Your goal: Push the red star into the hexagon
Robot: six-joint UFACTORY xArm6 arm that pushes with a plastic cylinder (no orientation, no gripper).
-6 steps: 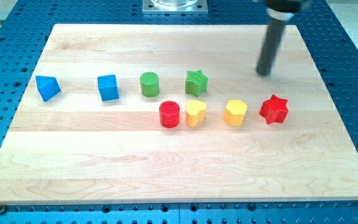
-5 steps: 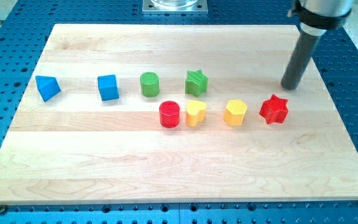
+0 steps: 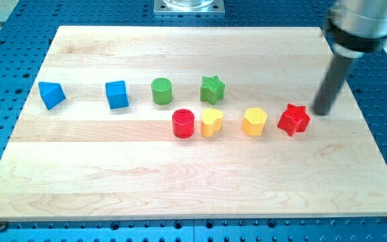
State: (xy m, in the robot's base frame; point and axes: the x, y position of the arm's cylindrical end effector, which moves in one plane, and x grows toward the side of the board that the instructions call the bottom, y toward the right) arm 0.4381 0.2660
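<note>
The red star (image 3: pixel 293 119) lies on the wooden board at the view's right. The yellow hexagon (image 3: pixel 254 122) sits just to its left, with a small gap between them. My tip (image 3: pixel 322 111) is down on the board just right of the red star and slightly above it in the view, close to or touching its right edge.
A yellow heart (image 3: pixel 211 122) and a red cylinder (image 3: pixel 183 124) lie left of the hexagon in the same row. A green star (image 3: pixel 212 89), a green cylinder (image 3: pixel 161 91), a blue cube (image 3: pixel 117 94) and a blue triangular block (image 3: pixel 50 94) form a row above. The board's right edge (image 3: pixel 365 111) is near my tip.
My tip has moved right and down the view, from above the red star to its right side. The red star has shifted slightly left, towards the hexagon.
</note>
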